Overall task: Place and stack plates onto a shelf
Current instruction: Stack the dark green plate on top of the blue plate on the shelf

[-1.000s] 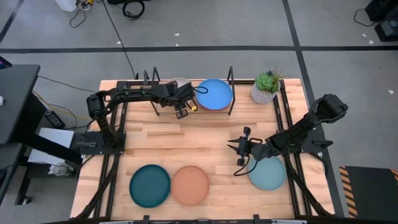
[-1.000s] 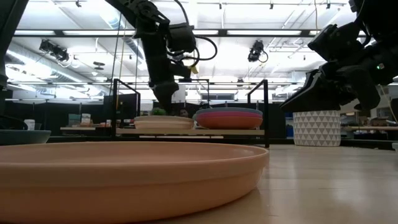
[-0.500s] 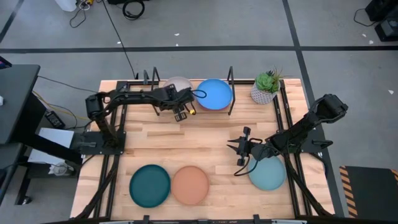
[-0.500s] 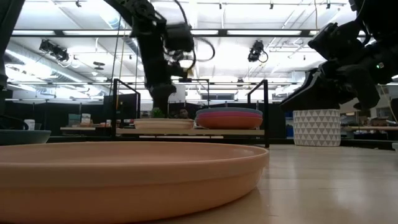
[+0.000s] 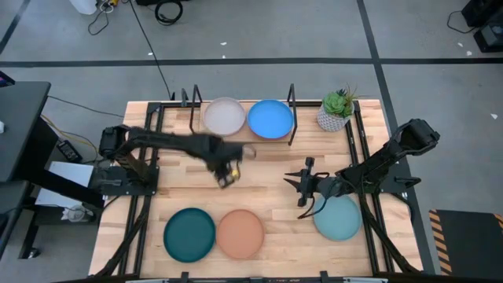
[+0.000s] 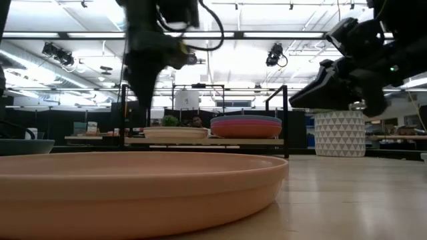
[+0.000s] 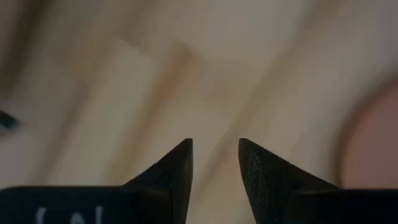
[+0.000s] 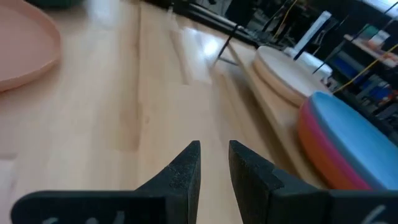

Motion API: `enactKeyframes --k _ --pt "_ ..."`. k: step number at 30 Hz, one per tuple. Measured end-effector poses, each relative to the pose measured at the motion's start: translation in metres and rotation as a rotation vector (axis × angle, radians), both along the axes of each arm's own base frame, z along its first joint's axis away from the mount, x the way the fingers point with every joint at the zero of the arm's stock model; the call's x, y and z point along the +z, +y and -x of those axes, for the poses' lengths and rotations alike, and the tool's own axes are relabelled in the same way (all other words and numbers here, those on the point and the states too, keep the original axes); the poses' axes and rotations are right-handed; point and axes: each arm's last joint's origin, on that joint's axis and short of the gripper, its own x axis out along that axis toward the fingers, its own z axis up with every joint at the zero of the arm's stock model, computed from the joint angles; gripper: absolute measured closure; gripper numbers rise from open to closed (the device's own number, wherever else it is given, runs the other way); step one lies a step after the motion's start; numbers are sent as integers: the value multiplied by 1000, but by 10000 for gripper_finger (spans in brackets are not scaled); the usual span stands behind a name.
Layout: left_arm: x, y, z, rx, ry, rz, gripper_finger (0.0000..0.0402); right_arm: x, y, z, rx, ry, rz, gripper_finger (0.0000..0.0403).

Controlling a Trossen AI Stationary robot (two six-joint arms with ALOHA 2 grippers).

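The shelf stands at the table's far edge. A cream plate lies flat on its left half. A blue plate tops a stack on its right half, and pink shows under it in the low view. Dark teal, orange and light blue plates lie flat near the near edge. My left gripper is open and empty over the bare table middle. My right gripper hovers left of the light blue plate, open by a narrow gap and empty.
A potted plant in a white pot stands right of the shelf at the far right corner. Black upright frames rise at the shelf's ends. Bare wood lies between the shelf and the near row of plates.
My left gripper has drawn back from the cream plate on the shelf toward the near edge. It now sits over the middle of the table, blurred by its motion. The cream plate stays flat on the shelf. My right gripper has hardly moved.
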Motion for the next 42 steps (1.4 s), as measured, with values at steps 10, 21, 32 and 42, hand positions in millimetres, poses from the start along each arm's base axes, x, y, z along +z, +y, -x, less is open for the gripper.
enactKeyframes --k 10,21,32,42 --pt "-8 -105 19 46 99 218 265 9 -28 -12 3 -31 75 313" --pt "-9 -143 52 -42 172 -44 269 18 -59 -22 204 -114 33 313" --pt "-4 -181 23 50 -134 325 312 15 -71 -22 197 -96 -1 313" --pt "-42 -203 19 281 92 460 250 18 -71 -23 300 -123 -8 313"
